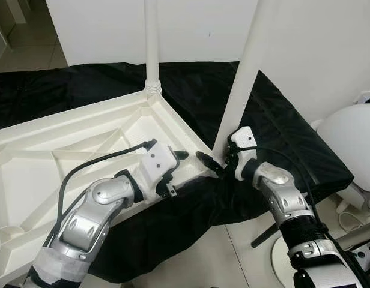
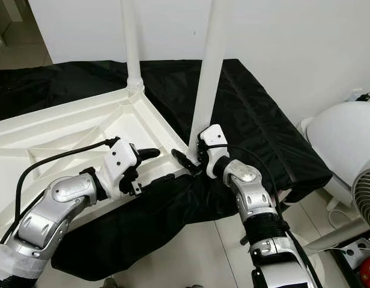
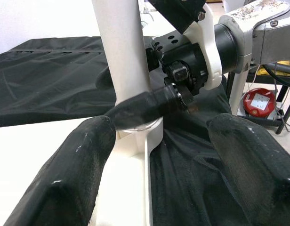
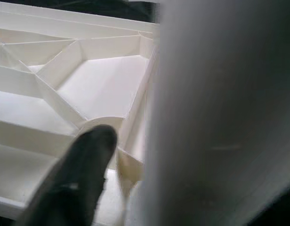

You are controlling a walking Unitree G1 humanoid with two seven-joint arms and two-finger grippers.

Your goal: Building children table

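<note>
The white plastic table top (image 1: 65,150) lies upside down on a black cloth, its ribs facing up. One white leg (image 1: 151,42) stands upright in the far corner socket. A second white leg (image 1: 242,78) stands a little tilted at the near right corner. My right gripper (image 1: 216,161) is open around the base of this second leg (image 3: 124,52), one finger in front of it (image 3: 145,106) and one behind. My left gripper (image 1: 176,173) is open just left of that corner, over the table's rim, with its fingers (image 3: 65,169) wide apart and nothing between them.
The black cloth (image 1: 275,120) covers a raised platform and hangs under the table's near edge. A white fan (image 2: 344,141) stands at the right with a red object (image 2: 369,271) by its base. A white wall (image 1: 101,30) is behind. Pale floor (image 1: 203,258) lies in front.
</note>
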